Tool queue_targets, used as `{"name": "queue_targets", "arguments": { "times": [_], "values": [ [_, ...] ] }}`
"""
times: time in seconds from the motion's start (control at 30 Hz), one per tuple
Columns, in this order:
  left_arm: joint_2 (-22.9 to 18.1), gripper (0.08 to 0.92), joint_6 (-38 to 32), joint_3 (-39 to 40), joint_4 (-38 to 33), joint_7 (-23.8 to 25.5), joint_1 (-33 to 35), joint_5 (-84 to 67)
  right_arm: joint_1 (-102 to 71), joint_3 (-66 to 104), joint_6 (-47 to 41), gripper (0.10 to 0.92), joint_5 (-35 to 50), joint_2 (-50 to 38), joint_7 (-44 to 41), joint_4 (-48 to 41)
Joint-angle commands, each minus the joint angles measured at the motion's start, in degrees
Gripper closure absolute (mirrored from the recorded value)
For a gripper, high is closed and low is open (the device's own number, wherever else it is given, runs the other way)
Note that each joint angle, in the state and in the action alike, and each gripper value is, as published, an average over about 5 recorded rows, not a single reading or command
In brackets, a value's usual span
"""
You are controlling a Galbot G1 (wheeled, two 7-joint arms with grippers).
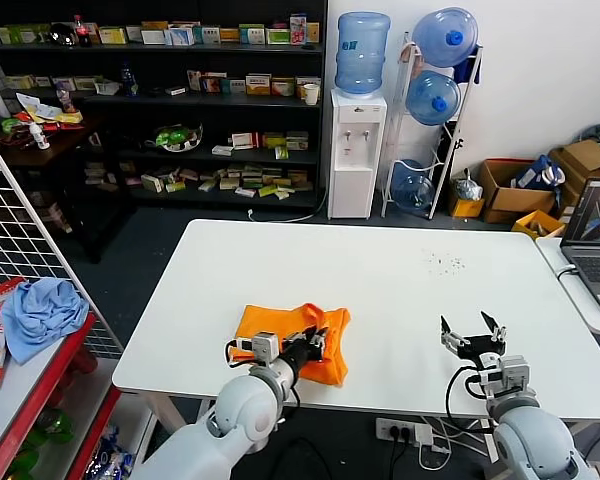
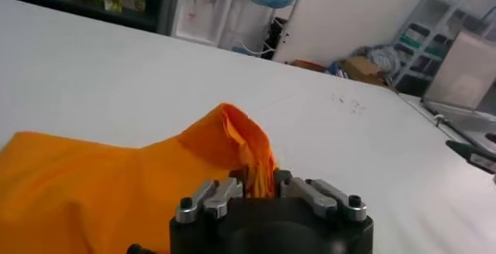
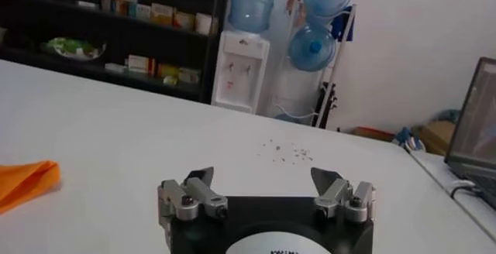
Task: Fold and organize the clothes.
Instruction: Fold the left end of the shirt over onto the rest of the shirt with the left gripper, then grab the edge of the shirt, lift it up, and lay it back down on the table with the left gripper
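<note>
An orange T-shirt lies bunched and partly folded on the white table, toward the front edge on the robot's left half. The left gripper sits low over the shirt's right-hand part, its arm reaching in from the table's near side. In the left wrist view, a raised ridge of orange fabric stands up right at the gripper, running into the narrow gap between its two fingers; the jaws stand close together with the fold between them, but whether they actually pinch the cloth or have let go of it I cannot tell. The rest of the shirt spreads flat and wide across the table beside that ridge. The right gripper waits well apart from the shirt, over bare table near the front edge on the robot's right, with its jaws spread wide and nothing between them; the right wrist view shows the two fingers parted above the white surface, with a corner of the orange shirt far off to one side. A scatter of small dark specks marks the table farther back. A laptop stands on a neighbouring surface at the right, and a light blue cloth lies on the red shelf at the left.
</note>
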Motion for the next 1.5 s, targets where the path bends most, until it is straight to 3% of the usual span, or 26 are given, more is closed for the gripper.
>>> {"name": "queue_targets", "arguments": {
  "times": [0.03,0.47,0.57,0.8,1.17,1.5],
  "values": [
    [-3.24,0.601,-2.72,1.84,-0.33,0.84,0.73,0.22,0.26,-0.04,0.85,0.203,-0.47,0.44,0.04,-0.4],
    [9.51,0.228,-3.24,-4.79,-5.61,3.31,2.96,-1.12,0.47,-0.37,0.77,0.203,-0.91,-0.2,-1.05,-0.86],
    [13.1,0.186,-2.44,-6.85,-5.09,4.87,2.61,-1.66,0.36,-0.29,0.86,0.203,-0.93,-0.65,-2.17,-1.13],
    [17.37,0.177,3.62,-12.7,1.62,9.6,1.34,-7.08,-0.05,-0.68,0.84,0.203,-0.52,-1.2,-5.3,-1.54],
    [17.24,0.177,12.78,-18.27,9.22,20.99,-0.37,-9.53,-0.91,-0.28,0.74,0.203,-0.15,-1.98,-7.22,-2.09],
    [15.86,0.177,14.36,-19.18,12.48,25.86,-0.76,-7.55,-1.94,0.81,0.92,0.203,0.58,-2.37,-7.76,-2.23]
  ]
}}
